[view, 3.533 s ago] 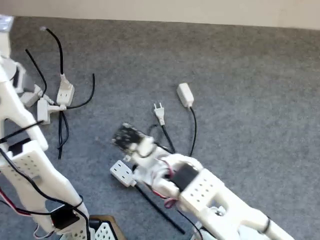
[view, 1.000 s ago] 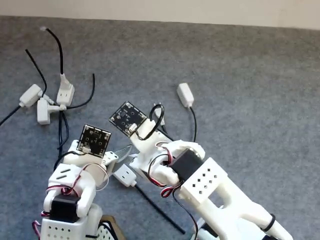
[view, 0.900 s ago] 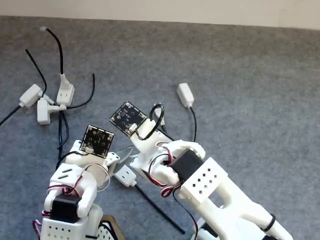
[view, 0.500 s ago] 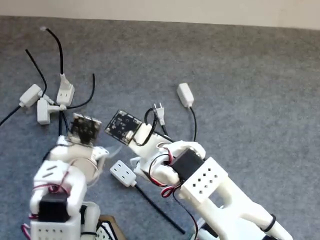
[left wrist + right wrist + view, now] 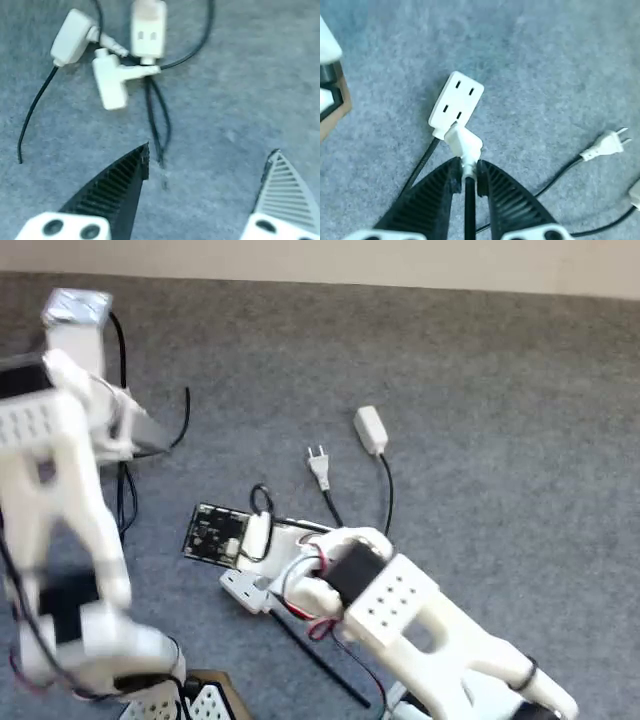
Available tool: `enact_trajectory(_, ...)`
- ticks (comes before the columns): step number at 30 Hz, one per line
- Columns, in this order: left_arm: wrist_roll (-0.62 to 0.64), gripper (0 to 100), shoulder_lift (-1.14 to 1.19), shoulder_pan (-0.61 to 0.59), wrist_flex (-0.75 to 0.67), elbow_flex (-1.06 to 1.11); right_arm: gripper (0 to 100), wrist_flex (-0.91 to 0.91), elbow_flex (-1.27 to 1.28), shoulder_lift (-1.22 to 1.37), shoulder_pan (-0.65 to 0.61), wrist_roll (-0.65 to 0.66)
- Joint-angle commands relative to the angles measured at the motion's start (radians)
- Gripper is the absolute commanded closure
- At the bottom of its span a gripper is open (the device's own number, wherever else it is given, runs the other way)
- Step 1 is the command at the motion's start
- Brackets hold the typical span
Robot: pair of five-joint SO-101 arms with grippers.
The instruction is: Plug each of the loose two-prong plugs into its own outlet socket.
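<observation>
Your right gripper (image 5: 467,169) has its fingers (image 5: 436,197) closed narrowly on a white plug (image 5: 465,144), and that plug's black cable (image 5: 469,205) runs back between them. The plug is tilted, and its front is held above the end of the white outlet block (image 5: 457,100), just beside where the block's own black cord (image 5: 422,162) leaves it. All four slots on the block's face are uncovered. You cannot tell where the plug's prongs are from here.

In the high view the outlet block (image 5: 240,588) lies on the grey counter (image 5: 500,440), partly under your right arm (image 5: 390,605). Near the block, on the far side of the arm, a loose two-prong plug (image 5: 318,464) lies flat with its prongs pointing away from the arm. It also shows in the right wrist view (image 5: 606,143). Beyond it lies a white single socket (image 5: 370,429) on its own cable.

Your left gripper (image 5: 210,152) hangs above the counter with its fingers (image 5: 117,187) spread wide and nothing between them. Ahead of it is a cluster of three white pieces. A two-slot socket (image 5: 148,27), an angled plug (image 5: 111,85) and an adapter (image 5: 71,35) lie close together over crossing black cables. The angled plug's tip touches the end of the two-slot socket.
</observation>
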Motion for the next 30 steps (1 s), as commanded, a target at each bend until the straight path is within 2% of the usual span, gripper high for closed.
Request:
enact_trajectory(1,0.006,65,0.404,-0.116,0.132,-0.619,99.2,-0.042,-0.110,0.133,0.004,0.020)
enact_trajectory(5,-0.038,65,0.605,-0.194,0.133,-0.812,99.2,-0.012,-0.248,0.263,0.012,0.064)
enact_trajectory(10,-0.089,65,0.702,-0.269,0.130,-0.877,99.2,0.171,-0.437,0.415,-0.045,-0.029)
enact_trajectory(17,-0.095,64,0.777,-0.280,0.130,-0.964,99.2,0.371,-0.621,0.550,-0.082,-0.028)
enact_trajectory(27,-0.095,64,0.806,-0.280,0.130,-0.970,99.2,0.262,-0.624,0.559,-0.082,-0.026)
enact_trajectory(30,-0.095,64,0.805,-0.291,0.130,-0.972,99.2,0.225,-0.573,0.555,-0.087,0.032)
